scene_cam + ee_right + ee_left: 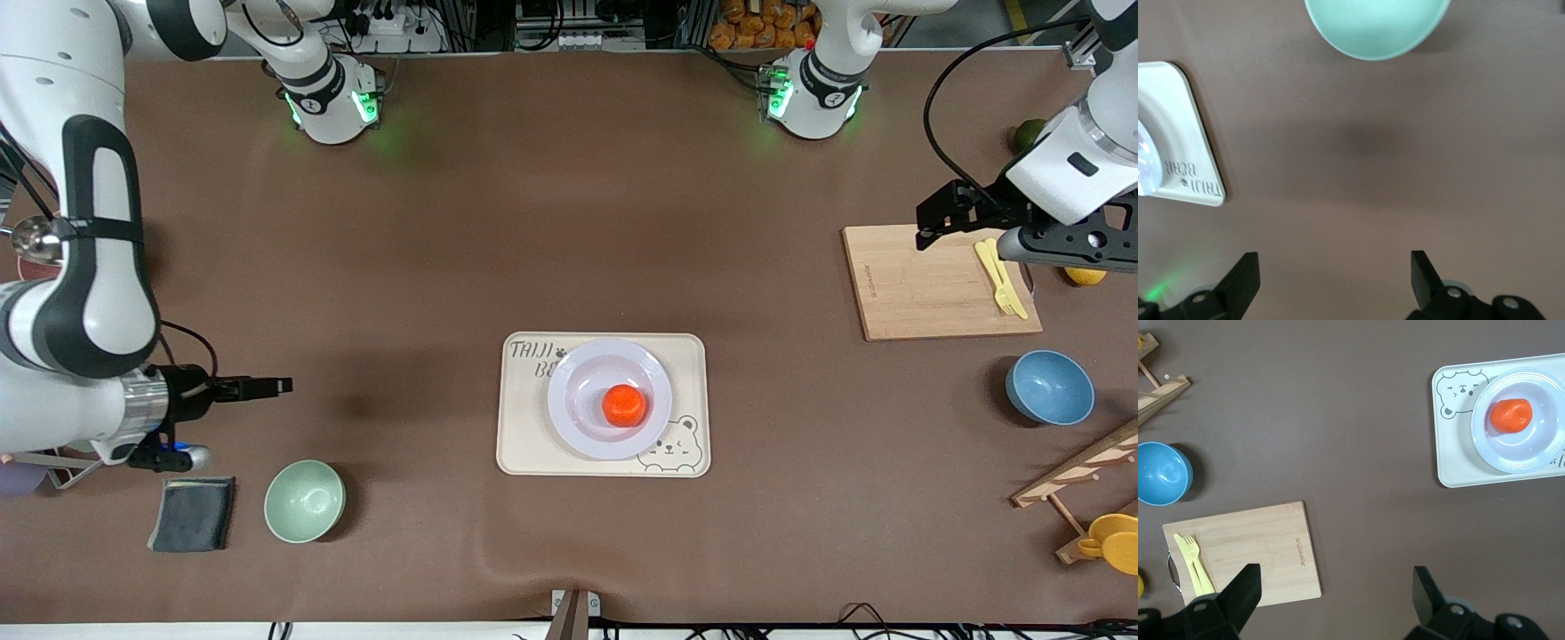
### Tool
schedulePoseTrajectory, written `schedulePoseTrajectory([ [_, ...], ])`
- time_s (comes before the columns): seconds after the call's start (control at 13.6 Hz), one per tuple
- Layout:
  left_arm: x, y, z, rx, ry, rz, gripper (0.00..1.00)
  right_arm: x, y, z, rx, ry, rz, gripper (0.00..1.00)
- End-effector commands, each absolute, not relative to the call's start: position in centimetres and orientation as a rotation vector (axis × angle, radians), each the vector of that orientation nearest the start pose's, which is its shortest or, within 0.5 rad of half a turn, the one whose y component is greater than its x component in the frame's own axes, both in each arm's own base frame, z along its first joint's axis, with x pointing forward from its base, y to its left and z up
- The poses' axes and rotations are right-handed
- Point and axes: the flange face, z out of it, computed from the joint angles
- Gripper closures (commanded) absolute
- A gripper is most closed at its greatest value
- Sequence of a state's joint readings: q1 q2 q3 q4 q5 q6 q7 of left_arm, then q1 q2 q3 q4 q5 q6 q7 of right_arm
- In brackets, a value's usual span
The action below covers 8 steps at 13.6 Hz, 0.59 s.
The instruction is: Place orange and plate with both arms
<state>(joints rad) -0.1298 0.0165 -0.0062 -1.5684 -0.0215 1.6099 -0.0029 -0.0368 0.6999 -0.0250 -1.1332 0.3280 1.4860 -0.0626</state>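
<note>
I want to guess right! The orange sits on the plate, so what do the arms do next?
Probably just stay back. The orange already lies on the plate, which sits on the tray, and both end effectors, left and right, are open, empty and well clear of it.

The tray (605,453) is the landmark, lying mid-table. On it sits the plate (587,418), and in the plate's centre lies the orange (624,405). Toward the right arm's end from the tray, and nearer the front camera, stands a bowl (304,500), with a folded cloth (192,513) just beside it. Toward the left arm's end from the tray, a second bowl (1050,387) stands; farther from the camera than that lies a cutting board (925,284) bearing what seems to be a fork and knife (1000,277).
</note>
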Motion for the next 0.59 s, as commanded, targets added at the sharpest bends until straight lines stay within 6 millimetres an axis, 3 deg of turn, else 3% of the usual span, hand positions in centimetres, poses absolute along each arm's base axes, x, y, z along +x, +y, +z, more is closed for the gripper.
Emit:
schedulePoseTrajectory([
  [0.0, 56.2, -7.8, 62.3, -3.165, 0.215, -0.048, 0.0, 69.9, -2.9, 41.7, -2.824, -0.073, 0.474, 0.0],
  [0.22, 56.4, -7.8, 62.2, -3.155, 0.217, -0.056, 0.0, 67.7, -4.5, 47.5, -2.891, -0.17, 0.438, 0.0],
  [0.52, 56.6, -7.8, 62.2, -3.155, 0.217, -0.071, 0.0, 63.1, -5.0, 50.9, -2.926, -0.135, 0.424, 0.0],
])
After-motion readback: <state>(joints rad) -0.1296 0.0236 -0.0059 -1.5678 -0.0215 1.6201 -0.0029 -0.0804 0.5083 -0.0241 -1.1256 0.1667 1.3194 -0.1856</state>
